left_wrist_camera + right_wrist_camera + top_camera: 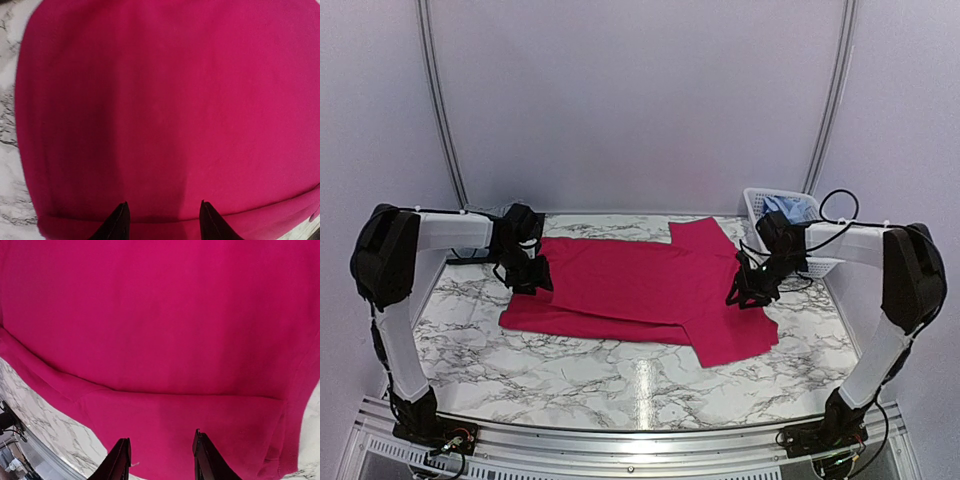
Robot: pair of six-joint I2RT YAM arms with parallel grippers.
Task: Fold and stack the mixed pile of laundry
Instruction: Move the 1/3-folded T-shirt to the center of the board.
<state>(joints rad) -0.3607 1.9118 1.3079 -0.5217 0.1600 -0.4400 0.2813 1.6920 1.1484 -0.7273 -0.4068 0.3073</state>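
A bright pink-red T-shirt (640, 285) lies spread flat on the marble table, sleeves at the right. It fills the left wrist view (170, 100) and the right wrist view (160, 330). My left gripper (532, 275) hovers open over the shirt's left edge, jaws apart and empty (162, 210). My right gripper (748, 292) hovers open over the shirt's right side near a folded seam, jaws apart and empty (161, 446). A light blue garment (790, 208) lies in the basket. The denim and dark pieces are at the back left, partly behind my left arm.
A white slatted plastic basket (755, 205) stands at the back right corner, right behind my right arm. The marble table (570, 370) runs out to a metal rail at the near edge. Grey walls close in the back and sides.
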